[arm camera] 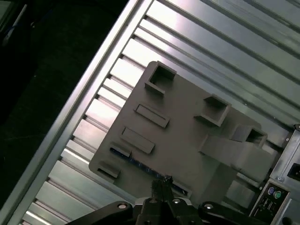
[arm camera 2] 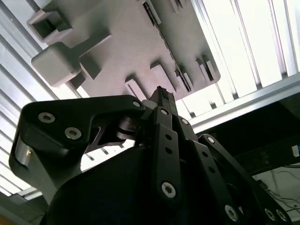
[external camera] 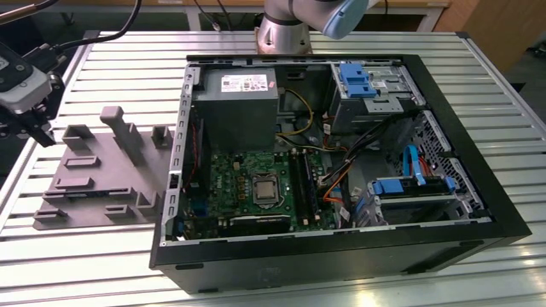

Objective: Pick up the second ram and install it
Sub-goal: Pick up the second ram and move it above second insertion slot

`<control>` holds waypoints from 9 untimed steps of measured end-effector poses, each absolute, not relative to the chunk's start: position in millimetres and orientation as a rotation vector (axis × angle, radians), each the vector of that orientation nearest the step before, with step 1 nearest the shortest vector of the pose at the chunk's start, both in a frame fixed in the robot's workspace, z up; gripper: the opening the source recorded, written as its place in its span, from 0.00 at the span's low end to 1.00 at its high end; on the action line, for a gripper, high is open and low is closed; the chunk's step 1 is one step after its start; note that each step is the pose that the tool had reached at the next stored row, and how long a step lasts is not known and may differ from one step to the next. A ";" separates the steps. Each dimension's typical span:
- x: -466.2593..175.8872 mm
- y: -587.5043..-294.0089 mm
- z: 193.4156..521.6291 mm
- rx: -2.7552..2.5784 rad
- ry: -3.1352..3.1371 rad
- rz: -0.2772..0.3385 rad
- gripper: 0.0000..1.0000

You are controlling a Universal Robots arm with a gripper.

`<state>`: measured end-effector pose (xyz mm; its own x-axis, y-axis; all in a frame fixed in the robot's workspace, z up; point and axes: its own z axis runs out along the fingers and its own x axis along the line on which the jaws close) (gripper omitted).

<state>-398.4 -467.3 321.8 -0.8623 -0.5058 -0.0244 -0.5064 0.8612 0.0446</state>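
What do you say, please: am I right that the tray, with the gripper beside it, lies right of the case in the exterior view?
No: the exterior view shows the tray, with the gripper beside it, left of the case.

Grey moulded tray (external camera: 104,184) lies flat on slatted metal table (external camera: 77,251), just beside open computer case (external camera: 341,257). Inside case: grey power supply (external camera: 234,110), blue drive brackets (external camera: 354,80), orange cables (external camera: 334,181).

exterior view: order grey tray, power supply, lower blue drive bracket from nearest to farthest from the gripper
From the gripper at the exterior view's left edge:
1. grey tray, right beside it.
2. power supply, inside the case.
3. lower blue drive bracket, far right.
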 end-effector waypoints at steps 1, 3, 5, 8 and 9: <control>-398.4 -467.3 321.8 -0.844 3.013 0.078 0.11; -398.4 -467.3 321.8 -0.889 3.001 0.078 0.11; -398.5 -467.3 321.8 -0.933 2.988 0.078 0.11; -398.6 -467.3 321.8 -1.000 2.968 0.078 0.11; -398.6 -467.3 321.8 -1.020 2.961 0.078 0.11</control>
<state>-398.6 -467.3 321.8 -0.7880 -0.6152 -0.0245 -0.6156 0.7868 0.0445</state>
